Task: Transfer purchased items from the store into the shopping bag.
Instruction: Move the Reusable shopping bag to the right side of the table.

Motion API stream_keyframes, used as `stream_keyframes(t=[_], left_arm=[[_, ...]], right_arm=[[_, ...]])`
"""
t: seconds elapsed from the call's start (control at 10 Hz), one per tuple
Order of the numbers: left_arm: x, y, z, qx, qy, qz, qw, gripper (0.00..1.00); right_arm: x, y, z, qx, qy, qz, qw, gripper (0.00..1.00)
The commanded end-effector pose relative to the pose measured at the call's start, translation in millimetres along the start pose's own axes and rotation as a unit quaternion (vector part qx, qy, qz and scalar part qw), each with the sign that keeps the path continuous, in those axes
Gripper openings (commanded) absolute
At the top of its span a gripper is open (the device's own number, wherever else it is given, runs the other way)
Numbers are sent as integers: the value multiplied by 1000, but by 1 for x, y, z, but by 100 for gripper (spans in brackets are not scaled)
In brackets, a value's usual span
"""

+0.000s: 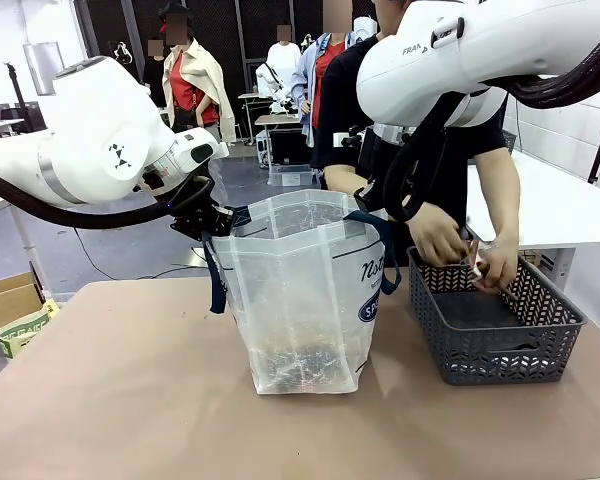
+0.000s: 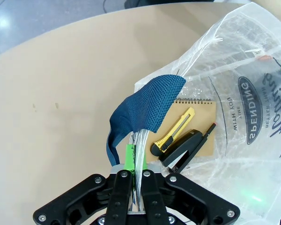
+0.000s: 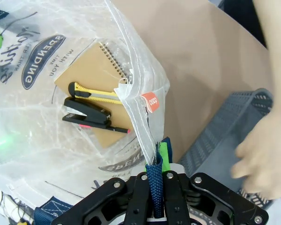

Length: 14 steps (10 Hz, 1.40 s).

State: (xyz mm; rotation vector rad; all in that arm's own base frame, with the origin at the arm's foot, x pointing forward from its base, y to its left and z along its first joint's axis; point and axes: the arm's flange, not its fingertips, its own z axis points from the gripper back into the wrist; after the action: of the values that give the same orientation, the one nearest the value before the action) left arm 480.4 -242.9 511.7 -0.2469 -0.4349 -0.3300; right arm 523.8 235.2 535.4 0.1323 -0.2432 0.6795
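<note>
**Partly packed, bag held open**

The left gripper (image 2: 136, 169) is clamped on the nine-o'clock rim of the shopping bag (image 1: 300, 300). A notebook (image 2: 201, 108), cutter (image 2: 175, 131), stapler (image 2: 180, 150) and pen (image 2: 203, 136) are inside. The right gripper (image 3: 154, 176) is clamped on the three-o'clock strap. At three o'clock, a small item (image 1: 477, 262) is held over the store (image 1: 500, 355) by the person's hands (image 1: 435, 238).

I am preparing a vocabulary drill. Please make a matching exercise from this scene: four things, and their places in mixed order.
1. tan spiral-bound paper notebook
2. yellow plastic utility knife
3. dark grey lattice plastic basket
4. navy woven strap handle

a. clamped in the right tool
b. beneath the black stapler in the translucent plastic shopping bag
c. lying on the notebook
d. under the person's hands

Pairs: 1-b, 2-c, 3-d, 4-a
</note>
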Motion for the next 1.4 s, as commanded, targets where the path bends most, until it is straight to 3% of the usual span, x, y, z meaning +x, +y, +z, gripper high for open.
stream_keyframes(t=[0.0,1.3], left_arm=[[0,1,2,1,-2,1,1000,0],[0,1,2,1,-2,1,1000,0]], right_arm=[[0,0,0,0,0,0,1000,0],[0,0,0,0,0,0,1000,0]])
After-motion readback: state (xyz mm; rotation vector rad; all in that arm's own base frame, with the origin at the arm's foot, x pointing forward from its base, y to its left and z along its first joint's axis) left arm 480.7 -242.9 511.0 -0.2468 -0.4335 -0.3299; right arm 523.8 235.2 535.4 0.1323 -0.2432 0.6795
